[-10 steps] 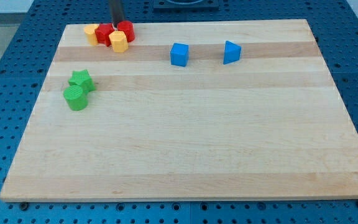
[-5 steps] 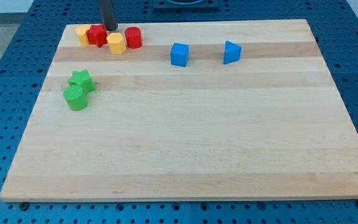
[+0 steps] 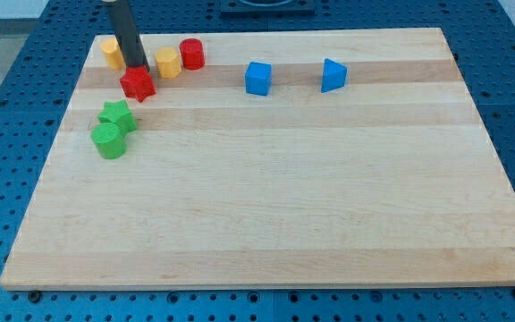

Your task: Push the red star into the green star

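Observation:
The red star point(image 3: 138, 84) lies near the board's top left. My tip point(image 3: 136, 67) touches its upper edge from the view's top. The green star point(image 3: 117, 115) lies just below and a little left of the red star, with a small gap between them. A green cylinder point(image 3: 108, 140) touches the green star's lower left side.
A yellow block point(image 3: 110, 51) sits left of the rod, a yellow hexagonal block point(image 3: 168, 63) and a red cylinder point(image 3: 191, 54) to its right. A blue cube point(image 3: 257, 78) and a blue wedge-like block point(image 3: 333, 75) lie along the top. The wooden board's point(image 3: 329, 197) left edge is near.
My tip moved left and down the view, pushing the red star out of the top cluster toward the green star. The left yellow block shifted left; the red cylinder and yellow hexagon separated.

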Robot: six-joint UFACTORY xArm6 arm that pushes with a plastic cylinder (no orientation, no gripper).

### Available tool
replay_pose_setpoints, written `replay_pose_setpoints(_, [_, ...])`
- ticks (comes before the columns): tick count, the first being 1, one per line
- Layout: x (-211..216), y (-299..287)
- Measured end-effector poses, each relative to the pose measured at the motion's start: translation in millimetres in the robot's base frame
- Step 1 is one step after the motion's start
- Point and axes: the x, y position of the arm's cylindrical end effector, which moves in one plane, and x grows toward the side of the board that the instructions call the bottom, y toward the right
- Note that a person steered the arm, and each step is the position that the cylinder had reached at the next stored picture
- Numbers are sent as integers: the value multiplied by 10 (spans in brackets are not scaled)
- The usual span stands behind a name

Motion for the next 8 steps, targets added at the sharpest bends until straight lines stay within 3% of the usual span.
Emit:
replay_pose_setpoints(2, [299,-22])
replay_pose_setpoints(5, [111,385])
replay_pose_setpoints(8, [433,268])
